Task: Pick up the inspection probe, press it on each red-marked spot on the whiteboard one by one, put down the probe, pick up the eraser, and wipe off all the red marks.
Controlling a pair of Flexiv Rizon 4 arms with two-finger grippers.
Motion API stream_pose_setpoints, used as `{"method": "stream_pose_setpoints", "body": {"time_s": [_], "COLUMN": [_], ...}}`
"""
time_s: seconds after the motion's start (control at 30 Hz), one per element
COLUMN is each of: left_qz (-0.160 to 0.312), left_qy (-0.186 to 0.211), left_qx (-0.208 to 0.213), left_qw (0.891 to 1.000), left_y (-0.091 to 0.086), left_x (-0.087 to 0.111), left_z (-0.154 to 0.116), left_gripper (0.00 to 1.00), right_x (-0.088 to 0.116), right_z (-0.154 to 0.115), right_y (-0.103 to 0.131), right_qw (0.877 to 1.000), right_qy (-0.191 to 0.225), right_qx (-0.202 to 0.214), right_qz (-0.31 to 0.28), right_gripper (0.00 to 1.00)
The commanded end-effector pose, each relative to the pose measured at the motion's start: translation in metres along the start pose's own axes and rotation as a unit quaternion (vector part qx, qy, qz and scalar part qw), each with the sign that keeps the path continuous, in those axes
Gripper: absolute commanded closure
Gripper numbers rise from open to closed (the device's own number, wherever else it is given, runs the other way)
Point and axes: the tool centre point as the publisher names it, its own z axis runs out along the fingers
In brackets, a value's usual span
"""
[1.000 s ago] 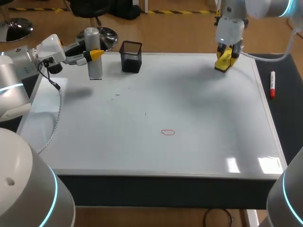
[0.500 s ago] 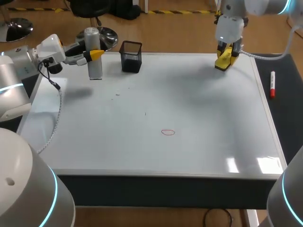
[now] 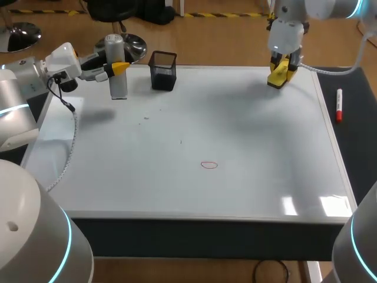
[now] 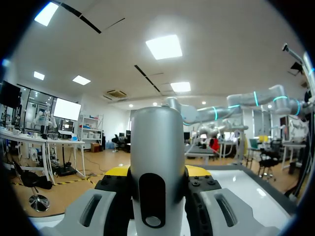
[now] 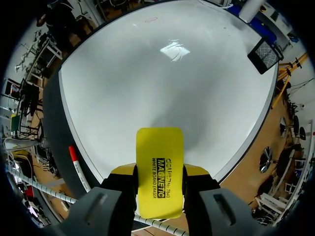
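The whiteboard [image 3: 247, 130] covers the counter, and at its far left corner the silver probe [image 3: 118, 88] is held upright in the left jaws, which are closed round its middle. It is judged a stiff, smooth, fairly heavy cylinder that may slip, so a grip square across the barrel is advised. At the far right corner the yellow eraser [image 5: 158, 147] is clamped by its long sides in the right jaws and is judged light and rigid, while one small red mark [image 3: 208, 165] is seen nearer the near edge.
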Motion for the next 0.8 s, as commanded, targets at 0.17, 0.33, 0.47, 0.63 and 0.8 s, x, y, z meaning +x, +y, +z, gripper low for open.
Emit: {"method": "stream_pose_setpoints", "body": {"time_s": [0.17,0.33,0.47,0.63,0.8], "left_qz": [0.009,0.005,0.004,0.002,-0.006], "left_qy": [0.009,0.039,0.06,0.098,0.151], "left_qx": [0.0,0.013,0.025,0.029,0.033], "left_qw": [1.0,0.999,0.998,0.995,0.988], "left_y": [-0.001,-0.001,-0.005,-0.003,-0.005], "left_x": [0.036,0.077,0.11,0.157,0.199], "left_z": [0.009,0.014,0.015,0.023,0.039], "left_gripper": [1.0,1.0,1.0,1.0,1.0], "right_x": [0.001,0.001,0.001,0.001,0.001], "right_z": [-0.002,-0.002,-0.002,-0.002,-0.002], "right_y": [0.0,0.0,0.0,0.0,0.0], "right_qw": [1.0,1.0,1.0,1.0,1.0], "right_qy": [0.001,0.001,0.001,0.001,0.001], "right_qx": [0.002,0.002,0.002,0.002,0.002], "right_qz": [-0.001,-0.001,-0.001,-0.001,-0.001], "right_gripper": [1.0,1.0,1.0,1.0,1.0]}}
